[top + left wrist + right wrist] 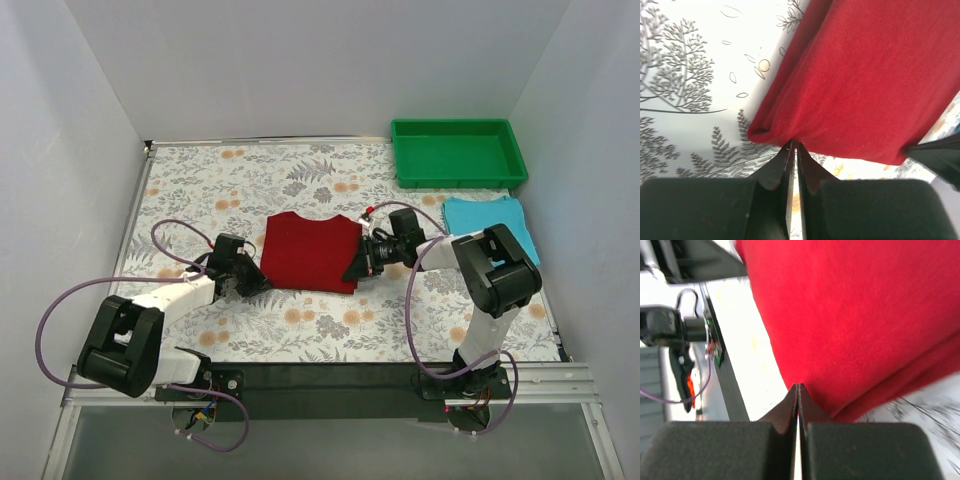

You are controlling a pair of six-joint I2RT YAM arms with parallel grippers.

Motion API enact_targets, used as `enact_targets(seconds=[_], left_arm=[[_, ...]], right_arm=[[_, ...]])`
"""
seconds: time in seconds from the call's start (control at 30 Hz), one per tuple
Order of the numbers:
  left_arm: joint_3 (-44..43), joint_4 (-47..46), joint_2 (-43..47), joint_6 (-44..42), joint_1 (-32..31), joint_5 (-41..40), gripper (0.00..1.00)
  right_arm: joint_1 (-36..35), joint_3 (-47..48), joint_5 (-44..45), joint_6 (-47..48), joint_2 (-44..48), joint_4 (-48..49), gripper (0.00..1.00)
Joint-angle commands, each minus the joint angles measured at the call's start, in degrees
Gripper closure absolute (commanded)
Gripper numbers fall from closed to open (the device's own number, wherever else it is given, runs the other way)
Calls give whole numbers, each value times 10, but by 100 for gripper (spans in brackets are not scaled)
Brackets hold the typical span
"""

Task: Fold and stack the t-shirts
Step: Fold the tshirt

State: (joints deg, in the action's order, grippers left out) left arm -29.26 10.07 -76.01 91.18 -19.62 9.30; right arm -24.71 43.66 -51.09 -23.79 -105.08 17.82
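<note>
The dark red t-shirt (310, 250) lies folded into a rectangle in the middle of the table. My left gripper (262, 283) is at its near left corner, and in the left wrist view its jaws (794, 145) are shut on the edge of the red cloth (865, 80). My right gripper (353, 274) is at the near right corner, and its jaws (798, 386) are shut on the edge of the red cloth (855, 315). The light turquoise t-shirt (485, 222) lies folded at the right, partly behind my right arm.
A green plastic tray (458, 152) stands at the back right, just beyond the turquoise shirt. The floral tablecloth (220, 190) covers the table. White walls close in the left, right and back. A black rail (320, 378) runs along the near edge.
</note>
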Motion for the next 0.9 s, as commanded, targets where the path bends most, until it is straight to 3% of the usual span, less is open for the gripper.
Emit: enact_targets(seconds=[0.0,0.13,0.17,0.23,0.27,0.3,0.6,0.73,0.8,0.87], left_arm=[[-20,29,32,-35,5,-29,89],[-34,34,65,-70,4,-21,58],[-36,36,71,-83,3,-19,40],[-48,44,93,-95,1,-22,22],[-54,49,99,-104,0,-28,8],[-58,54,105,-120,-3,-31,3],[-99,79,126,-210,-66,-62,2],[-127,66,104,-235,-127,-85,2],[-163,74,63,-245,-175,-142,2],[-186,79,35,-264,-232,-169,3]], right_arm=[[31,35,22,2,50,-9,99],[65,105,42,-9,16,-11,99],[69,119,42,-13,3,-10,99],[75,143,54,-20,-31,-9,99],[77,162,69,-23,-41,-9,99],[77,172,78,-24,-51,-9,99],[104,210,113,-40,-147,-5,99],[112,178,128,-25,-74,-16,99],[113,160,147,-4,-11,-51,99],[118,149,188,20,29,-100,90]])
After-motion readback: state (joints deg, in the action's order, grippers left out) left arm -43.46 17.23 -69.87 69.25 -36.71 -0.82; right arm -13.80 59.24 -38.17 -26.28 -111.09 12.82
